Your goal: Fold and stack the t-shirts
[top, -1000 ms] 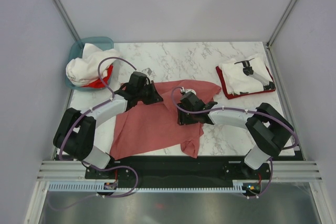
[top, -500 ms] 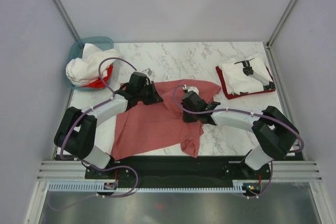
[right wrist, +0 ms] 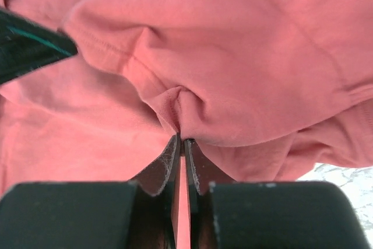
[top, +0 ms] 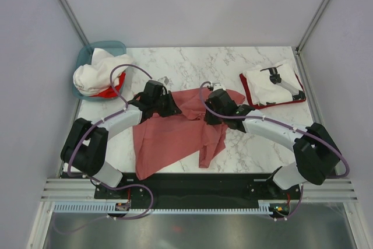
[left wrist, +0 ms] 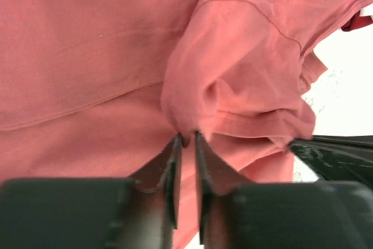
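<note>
Salmon-red cotton t-shirt [top: 175, 138] lies rumpled in the middle of the marble worktop [top: 262, 144]. The left gripper [left wrist: 186, 139] and right gripper [right wrist: 181, 139] each clamp a fold near its middle. Spreading seems the step in hand. Next, the left gripper should let go of its fold.

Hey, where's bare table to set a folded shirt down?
Bare: the far strip of table between the basket and the folded stack. Smaller patch near, between the salmon shirt and the right arm's base. Crowded middle: left pincer and right pincer grip that shirt.
</note>
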{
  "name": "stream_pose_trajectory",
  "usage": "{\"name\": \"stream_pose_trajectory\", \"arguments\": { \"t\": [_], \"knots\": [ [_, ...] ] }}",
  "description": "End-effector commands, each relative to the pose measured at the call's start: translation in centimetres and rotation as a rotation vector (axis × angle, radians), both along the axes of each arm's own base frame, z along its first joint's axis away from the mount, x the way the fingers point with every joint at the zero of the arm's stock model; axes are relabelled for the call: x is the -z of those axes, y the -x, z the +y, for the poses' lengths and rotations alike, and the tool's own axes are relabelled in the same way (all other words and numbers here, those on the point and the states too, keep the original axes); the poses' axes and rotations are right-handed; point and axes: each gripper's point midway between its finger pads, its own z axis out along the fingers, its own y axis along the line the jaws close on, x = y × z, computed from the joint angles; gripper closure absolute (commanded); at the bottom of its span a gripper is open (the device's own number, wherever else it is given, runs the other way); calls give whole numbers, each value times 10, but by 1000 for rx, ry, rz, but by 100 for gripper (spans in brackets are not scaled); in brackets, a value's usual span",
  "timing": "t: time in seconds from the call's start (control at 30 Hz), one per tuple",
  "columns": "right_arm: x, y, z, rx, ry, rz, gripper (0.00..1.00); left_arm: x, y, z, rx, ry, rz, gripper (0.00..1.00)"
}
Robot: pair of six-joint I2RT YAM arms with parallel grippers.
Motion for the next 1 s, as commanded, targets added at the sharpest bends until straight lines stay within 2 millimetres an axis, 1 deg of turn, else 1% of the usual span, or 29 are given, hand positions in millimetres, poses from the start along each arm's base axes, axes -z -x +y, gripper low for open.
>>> {"name": "stream_pose_trajectory", "arguments": {
  "t": [0.0,0.03,0.07,0.1,0.13,0.17,0.2,0.23,0.27,0.3,0.33,0.37,0.4,0.43,0.47,0.5,0.53,0.57,0.63,0.67,0.7,0.73,0.8,0.83,0.9,0.97],
  "knots": [
    [13,6,7,-59,6,44,87,-8,-6,-5,22,19,-24,76],
    [14,5,7,-57,4,40,88,-9,-4,-6,29,20,-26,66],
    [18,4,6,-51,6,42,90,-10,-3,-6,31,20,-32,60],
    [19,3,5,-49,6,42,91,-17,-2,-6,35,25,-49,55],
    [21,1,6,-49,-1,40,92,-18,2,-8,46,23,-54,39],
    [21,0,6,-48,-7,41,92,-20,5,-10,58,24,-64,30],
    [22,0,6,-43,-8,41,92,-29,8,-13,83,22,-98,24],
    [21,-2,6,-38,-21,38,91,-33,15,-22,121,23,-114,7],
    [20,-7,4,-24,-31,37,91,-37,19,-26,135,24,-127,5],
    [16,-9,8,-24,-72,43,91,-37,22,-28,151,22,-133,5],
    [13,-17,5,-3,-89,41,92,-39,25,-31,163,25,-139,6],
    [10,-18,7,-11,-122,51,91,-39,26,-31,165,23,-138,7],
    [7,-18,12,-27,-158,68,91,-37,26,-32,168,23,-134,9],
    [2,-22,14,-19,-191,69,91,-32,26,-33,175,21,-122,15],
    [1,-28,16,-14,-213,77,91,-31,30,-37,202,37,-110,19],
    [-1,-31,19,-22,-231,82,91,-32,30,-41,227,44,-115,20],
    [-2,-30,24,-38,-257,103,91,-31,33,-46,256,52,-111,20],
    [-1,-34,27,-41,-266,112,91,-24,35,-50,281,55,-88,20],
    [-1,-37,31,-46,-286,116,91,-20,36,-56,309,47,-82,18],
    [2,-38,30,-42,-287,120,91,-10,35,-55,303,28,-56,17],
    [3,-40,30,-43,-294,116,91,-8,32,-55,301,14,-52,17],
    [6,-40,29,-45,-299,128,91,-5,30,-55,301,5,-48,19],
    [8,-39,30,-54,-314,134,91,6,27,-54,293,-24,-18,24],
    [10,-37,29,-55,-318,147,91,10,27,-55,296,-29,-5,25],
    [6,-40,28,-59,-350,139,91,16,29,-57,314,-26,23,26],
    [3,-41,26,-61,-360,126,91,17,31,-59,323,-30,25,24]
  ]
}}
